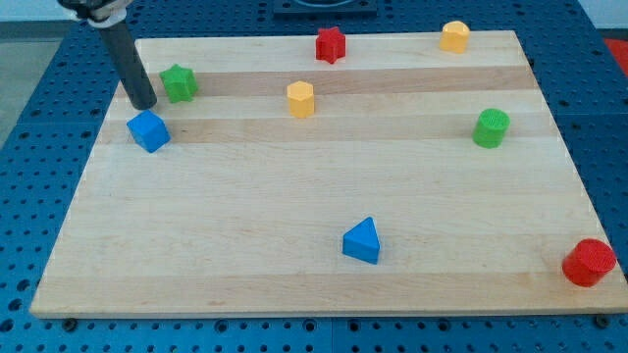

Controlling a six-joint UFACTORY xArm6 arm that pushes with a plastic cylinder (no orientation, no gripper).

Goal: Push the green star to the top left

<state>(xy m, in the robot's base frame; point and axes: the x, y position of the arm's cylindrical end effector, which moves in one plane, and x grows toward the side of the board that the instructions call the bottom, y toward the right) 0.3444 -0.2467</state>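
The green star [179, 82] lies near the board's top left corner. My tip [144, 103] rests on the board just left of and slightly below the star, a small gap apart from it. The rod slants up to the view's top left. A blue cube [148, 130] sits right below my tip, close to it.
A red star [331, 44] and a yellow heart [454, 36] lie along the top edge. A yellow hexagonal block [300, 99] is right of the green star. A green cylinder [491, 128], a blue triangular block [362, 240] and a red cylinder [589, 262] lie further right. The wooden board [245, 216] ends in blue table.
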